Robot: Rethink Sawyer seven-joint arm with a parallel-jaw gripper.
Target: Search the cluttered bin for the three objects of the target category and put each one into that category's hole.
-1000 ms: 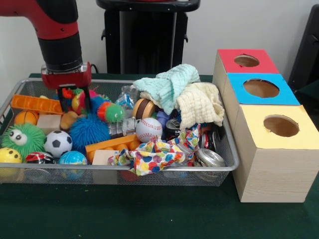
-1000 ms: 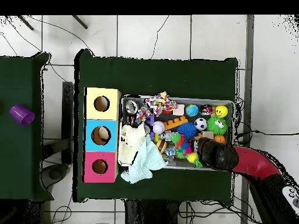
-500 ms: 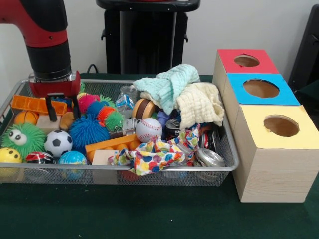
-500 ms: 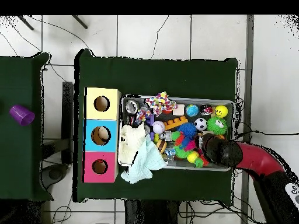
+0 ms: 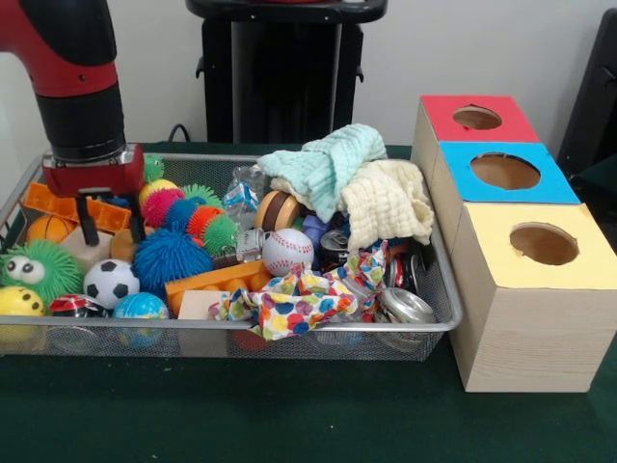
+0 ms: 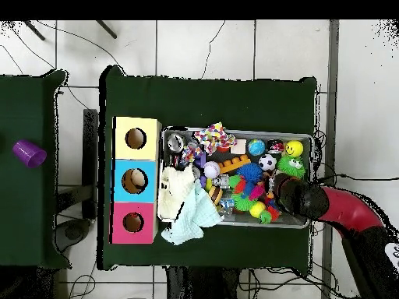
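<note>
A wire bin (image 5: 439,289) holds a jumble of toys. My gripper (image 5: 111,227) hangs open at its left end, fingers pointing down in front of an orange brick (image 5: 58,201), just above a wooden block (image 5: 82,246). An orange ball (image 5: 48,229) sits left of it, and a soccer ball (image 5: 112,282) and a blue spiky ball (image 5: 172,256) in front. A baseball (image 5: 287,251) lies mid-bin. In the overhead view the gripper (image 6: 280,187) is at the bin's right end. I see nothing held between the fingers.
Three wooden boxes stand right of the bin, with a red (image 5: 477,118), a blue (image 5: 506,171) and a yellow (image 5: 545,243) holed top. Mint (image 5: 328,164), cream (image 5: 386,201) and polka-dot (image 5: 289,299) cloths cover the bin's right half. A spiky multicoloured toy (image 5: 188,207) lies right of the gripper.
The gripper has moved from over the spiky multicoloured toy toward the bin's left end in the front view. The toy now lies in the bin, apart from the fingers.
</note>
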